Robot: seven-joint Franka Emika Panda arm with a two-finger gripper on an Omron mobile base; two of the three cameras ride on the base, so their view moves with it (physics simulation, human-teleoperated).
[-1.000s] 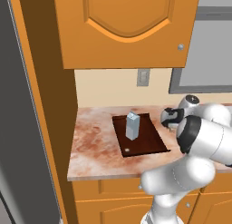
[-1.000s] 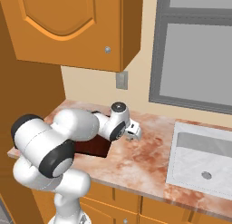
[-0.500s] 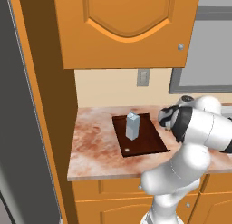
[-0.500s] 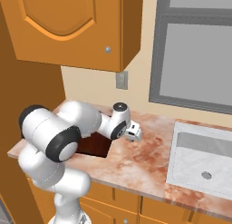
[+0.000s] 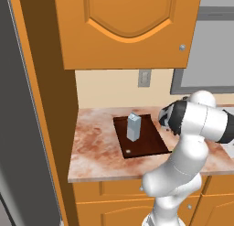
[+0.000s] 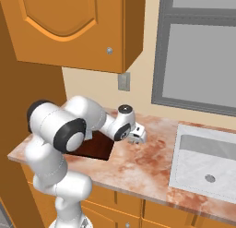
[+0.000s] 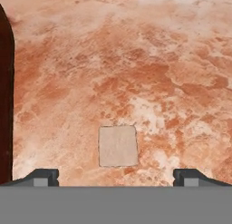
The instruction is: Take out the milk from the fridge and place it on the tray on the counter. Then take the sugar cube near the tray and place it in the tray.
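Note:
The milk [image 5: 133, 127], a small pale blue-grey carton, stands upright on the dark brown tray [image 5: 146, 142] on the marbled counter [image 5: 91, 147]. My gripper [image 6: 137, 135] hangs low over the counter just right of the tray, pointing down. In the hand view the sugar cube [image 7: 118, 146] lies flat on the stone, centred between my two wide-apart fingertips [image 7: 43, 176]. My gripper [image 7: 117, 177] is open and above the cube, not touching it. The tray's dark edge [image 7: 5, 96] runs along the left of the hand view. The dark grey fridge [image 5: 18, 129] stands at the far left.
Orange wall cabinets [image 5: 128, 28] hang over the counter. A wall outlet [image 5: 144, 77] sits behind the tray. A white sink [image 6: 207, 158] lies to the right under a window [image 6: 198, 51]. My own arm's elbow [image 5: 205, 124] bulks over the counter's right part.
The arm's elbow and upper links have swung round and risen. The hand has edged slightly toward the tray and stays low over the counter. Milk and tray have not moved.

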